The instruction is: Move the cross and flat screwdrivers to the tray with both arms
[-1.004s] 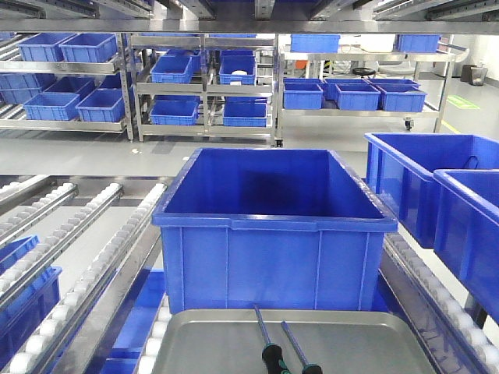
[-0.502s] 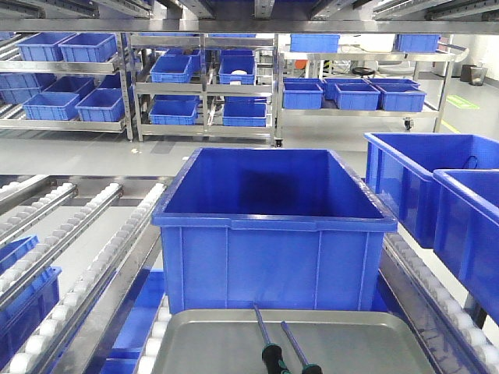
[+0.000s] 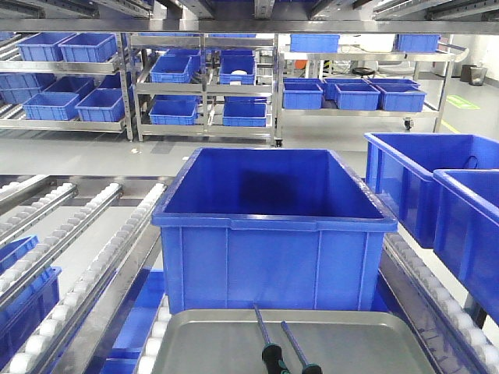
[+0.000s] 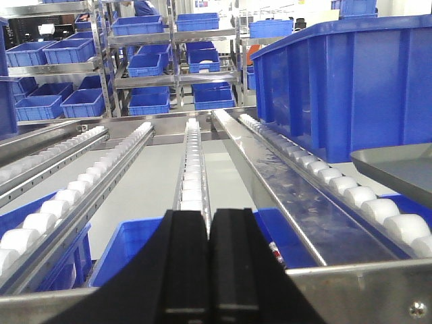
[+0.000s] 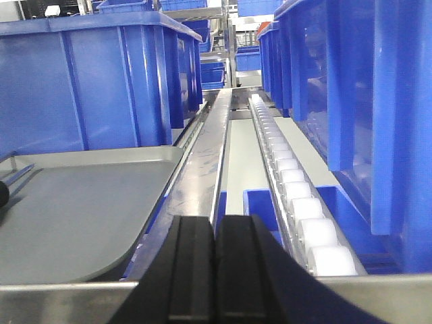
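Two screwdrivers lie side by side on the grey metal tray (image 3: pixel 203 347) at the bottom of the front view: the left one (image 3: pixel 267 341) and the right one (image 3: pixel 299 351), both with dark shafts and black-and-green handles cut off by the frame edge. The tray's rim also shows in the left wrist view (image 4: pixel 398 162) and its surface in the right wrist view (image 5: pixel 74 209). My left gripper (image 4: pixel 210 223) is shut and empty, low to the left of the tray. My right gripper (image 5: pixel 216 226) is shut and empty, low to the right of the tray. Neither gripper shows in the front view.
A large blue bin (image 3: pixel 273 226) stands right behind the tray. More blue bins (image 3: pixel 437 195) sit on the right. Roller conveyor rails (image 3: pixel 101 241) run on both sides. Shelves of blue bins (image 3: pixel 203 78) fill the background.
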Motion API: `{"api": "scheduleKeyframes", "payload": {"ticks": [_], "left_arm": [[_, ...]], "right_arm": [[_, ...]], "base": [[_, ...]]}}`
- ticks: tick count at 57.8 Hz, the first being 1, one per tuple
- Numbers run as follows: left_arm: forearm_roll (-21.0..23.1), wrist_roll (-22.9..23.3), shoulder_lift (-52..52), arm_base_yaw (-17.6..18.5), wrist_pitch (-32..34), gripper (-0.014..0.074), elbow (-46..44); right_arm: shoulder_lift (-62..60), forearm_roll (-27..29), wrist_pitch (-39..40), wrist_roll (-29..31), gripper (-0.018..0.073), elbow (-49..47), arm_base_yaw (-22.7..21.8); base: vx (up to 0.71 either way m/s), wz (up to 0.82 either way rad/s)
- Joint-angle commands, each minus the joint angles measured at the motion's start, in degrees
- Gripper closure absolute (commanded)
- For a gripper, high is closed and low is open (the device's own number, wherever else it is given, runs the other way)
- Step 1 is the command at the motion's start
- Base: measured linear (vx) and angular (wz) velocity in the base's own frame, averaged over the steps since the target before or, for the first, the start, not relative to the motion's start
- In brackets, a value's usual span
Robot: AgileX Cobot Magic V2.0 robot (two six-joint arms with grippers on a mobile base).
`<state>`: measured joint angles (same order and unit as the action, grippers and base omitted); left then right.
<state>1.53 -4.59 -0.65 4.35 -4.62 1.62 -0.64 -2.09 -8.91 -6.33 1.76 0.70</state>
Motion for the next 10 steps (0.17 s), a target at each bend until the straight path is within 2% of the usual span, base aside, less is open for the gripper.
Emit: {"api": "scheduleKeyframes", "payload": {"ticks": [1, 10], "left_arm": [[0.12, 0.54, -0.35, -0.2, 4.62, 0.0603, 1.59], [0.12, 0.54, -0.35, -0.2, 4.62, 0.0603, 1.59]], "right_arm": [[-0.64, -0.13, 5.07, 0.16, 0.0573, 0.95, -0.29], [-0.64, -0.13, 5.07, 0.16, 0.0573, 0.95, -0.29]], "base": [[0.0, 0.0], [0.0, 0.0]]}}
